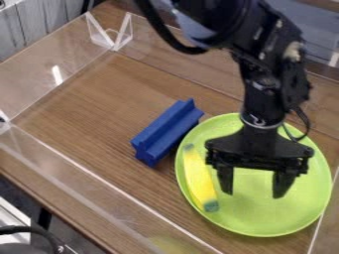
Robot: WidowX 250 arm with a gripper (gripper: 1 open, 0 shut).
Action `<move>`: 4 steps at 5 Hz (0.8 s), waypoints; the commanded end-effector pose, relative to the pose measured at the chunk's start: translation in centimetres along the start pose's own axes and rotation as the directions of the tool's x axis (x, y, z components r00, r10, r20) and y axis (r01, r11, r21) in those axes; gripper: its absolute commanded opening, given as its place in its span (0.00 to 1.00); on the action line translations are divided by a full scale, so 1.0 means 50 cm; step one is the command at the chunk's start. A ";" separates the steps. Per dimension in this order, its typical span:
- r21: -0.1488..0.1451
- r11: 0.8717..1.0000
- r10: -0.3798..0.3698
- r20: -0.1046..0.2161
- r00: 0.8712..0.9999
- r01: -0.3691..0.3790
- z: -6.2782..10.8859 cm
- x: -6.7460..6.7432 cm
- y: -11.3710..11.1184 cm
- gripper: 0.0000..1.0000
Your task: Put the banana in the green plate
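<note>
While the black gripper (pixel 257 183) hangs low over the green plate (pixel 307 203), its two fingers (pixel 228 179) point straight down and stand wide apart. Nothing is between them. The gripper is holding nothing at all.

The fingers look close to the plate's floor, but it is hard to tell if they touch it.

Just to the left of the gripper, as we look at it, lies the banana (pixel 199 183). It rests inside the plate, near the left rim. The nearest finger is just beside it but does not seem to touch it.

So the job looks done, or very nearly done. The banana is in the plate and the gripper is not holding it. My guess is that the next move is simply to lift the arm up and away. It should go straight up, so that a finger does not bump the banana and push it out over the low rim.

The banana lies flat. Its long side runs from the back of the plate toward the front, with a slight bend. One dark tip points toward us. The other end points back toward the blue block (pixel 166 130), which sits on the wooden table (pixel 93 99) just outside the plate.
</note>
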State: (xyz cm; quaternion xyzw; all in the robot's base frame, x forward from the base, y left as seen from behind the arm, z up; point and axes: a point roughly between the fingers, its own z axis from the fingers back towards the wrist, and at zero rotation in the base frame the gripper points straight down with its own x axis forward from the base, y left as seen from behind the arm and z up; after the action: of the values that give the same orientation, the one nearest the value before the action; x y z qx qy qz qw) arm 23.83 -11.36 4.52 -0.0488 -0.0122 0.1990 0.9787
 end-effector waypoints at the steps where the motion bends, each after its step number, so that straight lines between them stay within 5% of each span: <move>1: -0.047 0.999 0.019 0.041 0.999 -0.017 0.005 0.031 -0.007 1.00; 2: -0.049 0.998 0.031 0.043 0.999 -0.029 -0.006 0.051 -0.007 1.00; 4: -0.052 0.994 -0.095 0.034 0.995 0.097 -0.005 0.046 0.020 1.00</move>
State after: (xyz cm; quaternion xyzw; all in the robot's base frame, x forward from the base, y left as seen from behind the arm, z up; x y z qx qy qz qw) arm 24.89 -9.47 2.76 -0.0583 -0.0096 0.1534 0.9864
